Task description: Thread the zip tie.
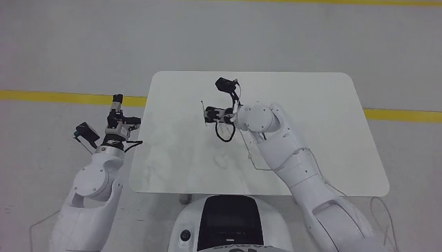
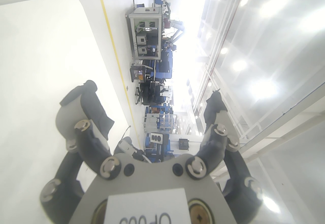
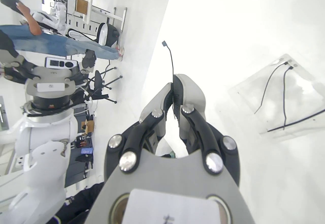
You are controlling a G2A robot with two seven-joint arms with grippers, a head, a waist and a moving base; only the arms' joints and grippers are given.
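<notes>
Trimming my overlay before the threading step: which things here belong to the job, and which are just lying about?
Job:
zip tie, pinched in the right gripper
left gripper, open, off the table edge

Lying about:
clear bag on the table
spare zip ties inside it

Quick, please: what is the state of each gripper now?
Left gripper: open, holding nothing.
Right gripper: closed on the zip tie.
</notes>
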